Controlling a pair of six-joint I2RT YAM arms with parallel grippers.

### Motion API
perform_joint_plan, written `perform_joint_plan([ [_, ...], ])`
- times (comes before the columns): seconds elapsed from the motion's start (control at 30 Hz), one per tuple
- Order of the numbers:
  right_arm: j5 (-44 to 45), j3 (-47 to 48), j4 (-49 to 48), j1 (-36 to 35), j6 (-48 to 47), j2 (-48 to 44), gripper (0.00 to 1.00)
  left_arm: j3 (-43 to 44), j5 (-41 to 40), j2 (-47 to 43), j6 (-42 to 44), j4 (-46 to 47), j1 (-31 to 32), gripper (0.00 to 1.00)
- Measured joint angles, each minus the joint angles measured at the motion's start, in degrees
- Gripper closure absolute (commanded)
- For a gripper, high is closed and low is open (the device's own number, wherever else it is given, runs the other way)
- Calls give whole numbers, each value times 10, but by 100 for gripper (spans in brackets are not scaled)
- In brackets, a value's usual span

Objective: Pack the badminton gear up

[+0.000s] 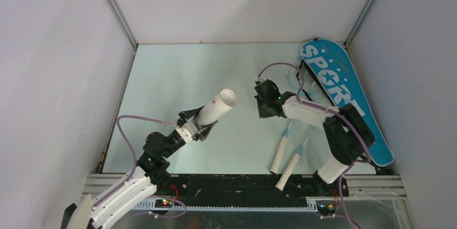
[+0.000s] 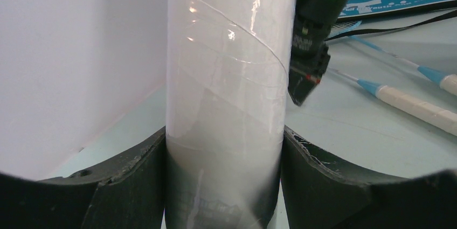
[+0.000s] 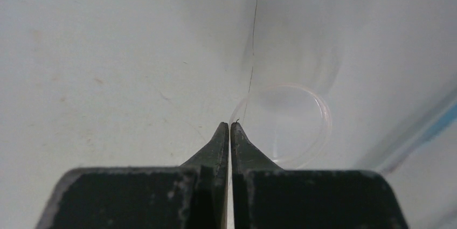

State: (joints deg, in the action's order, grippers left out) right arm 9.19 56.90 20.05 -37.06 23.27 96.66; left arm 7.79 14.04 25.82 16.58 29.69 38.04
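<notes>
While the blue bag (image 1: 345, 94) lay along the worktop's (image 1: 178, 78) right side, the white tube (image 1: 218, 108) hung tilted, clamped by the left gripper (image 1: 200, 126), best held steady, mouth toward the right gripper (image 3: 230, 126), whose fingers (image 3: 218, 148) pinched the rim of a clear round lid.

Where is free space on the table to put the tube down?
Bare table lies far left, between the left wall and the white tube in the left end effector. The right side is crowded: rackets, blue bag, right arm.
</notes>
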Motion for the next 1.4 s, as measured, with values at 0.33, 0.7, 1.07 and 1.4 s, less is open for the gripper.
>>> perform_joint_plan([
  [0.33, -38, 0, 1, 5, -75, -247, 100, 0, 10, 0, 5, -4, 0, 31],
  [0.7, -387, 0, -26, 34, -153, -424, 100, 0, 58, 0, 27, -30, 0, 31],
  [1.07, -578, 0, -62, 24, -162, -436, 100, 18, 92, 48, 60, -67, 0, 31],
  [1.4, -613, 0, -78, 10, -147, -400, 100, 20, 104, 35, 64, -83, 0, 31],
])
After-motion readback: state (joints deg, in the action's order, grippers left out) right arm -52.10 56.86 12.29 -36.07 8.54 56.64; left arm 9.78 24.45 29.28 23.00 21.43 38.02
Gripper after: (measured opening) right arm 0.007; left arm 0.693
